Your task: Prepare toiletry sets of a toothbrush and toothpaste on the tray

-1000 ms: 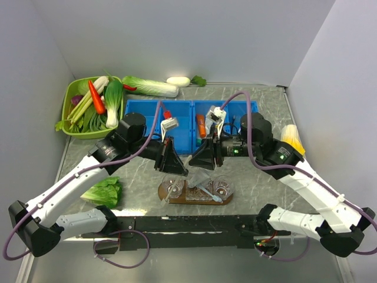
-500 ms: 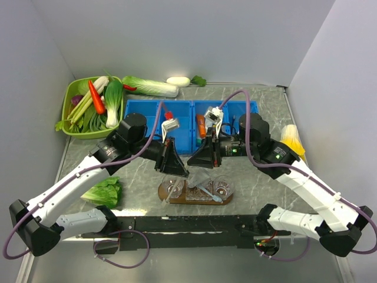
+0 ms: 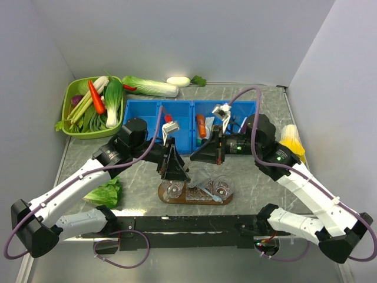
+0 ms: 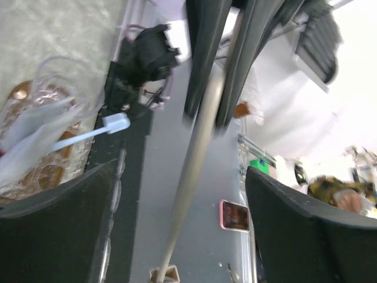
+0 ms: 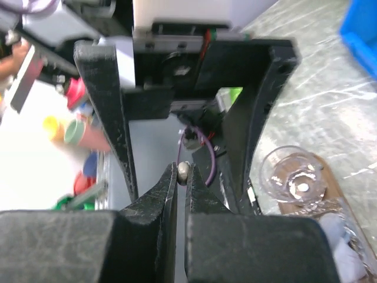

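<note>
Toothpaste (image 3: 198, 178), a pale silvery tube, lies on the tray (image 3: 194, 200) between a clear glass (image 3: 174, 189) at its left end and a second glass (image 3: 222, 187) at its right. A toothbrush (image 3: 210, 194) lies just beside the tube, its head toward the near right. The tray sits on the marbled desk (image 3: 250, 180) near its front edge, in front of the blue bins (image 3: 147, 105). The left tool (image 3: 175, 170) hangs over the tray's left end; in its wrist camera its two fingers (image 4: 59, 230) stand wide apart with a long pale stick between them, and the tube, the toothbrush's white head and a glass rim show at the left of that view. The right tool (image 3: 201, 155) hovers behind the tray's middle, facing the left one; in its own camera the fingertips (image 5: 159, 197) are pressed together. A small pale bead shows at their tips, but I cannot tell whether it is gripped or lies behind. An orange tube (image 3: 201, 125) lies in the bins, well apart from the tray
</note>
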`<action>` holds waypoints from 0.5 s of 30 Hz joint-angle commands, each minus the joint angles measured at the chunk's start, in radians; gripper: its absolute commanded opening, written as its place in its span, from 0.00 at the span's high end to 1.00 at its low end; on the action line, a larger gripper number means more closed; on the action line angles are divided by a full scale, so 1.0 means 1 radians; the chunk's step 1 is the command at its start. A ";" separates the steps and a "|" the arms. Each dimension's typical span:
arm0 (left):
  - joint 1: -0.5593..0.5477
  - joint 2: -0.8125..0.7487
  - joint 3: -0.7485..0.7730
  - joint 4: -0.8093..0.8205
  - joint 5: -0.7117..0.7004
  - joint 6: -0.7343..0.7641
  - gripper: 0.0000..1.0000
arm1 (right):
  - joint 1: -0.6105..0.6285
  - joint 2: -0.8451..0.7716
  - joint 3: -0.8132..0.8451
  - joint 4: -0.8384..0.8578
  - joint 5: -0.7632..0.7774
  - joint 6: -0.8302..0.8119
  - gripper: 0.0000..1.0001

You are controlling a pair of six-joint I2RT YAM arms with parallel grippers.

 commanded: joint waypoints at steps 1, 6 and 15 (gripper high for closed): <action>0.000 -0.054 -0.063 0.071 -0.108 -0.023 0.01 | -0.114 -0.074 -0.041 0.133 -0.021 0.081 1.00; 0.000 -0.144 -0.136 0.051 -0.229 -0.009 0.01 | -0.206 -0.123 -0.063 0.143 -0.027 0.106 1.00; -0.001 -0.243 -0.195 0.026 -0.291 -0.006 0.14 | -0.292 -0.128 -0.074 0.159 -0.056 0.132 1.00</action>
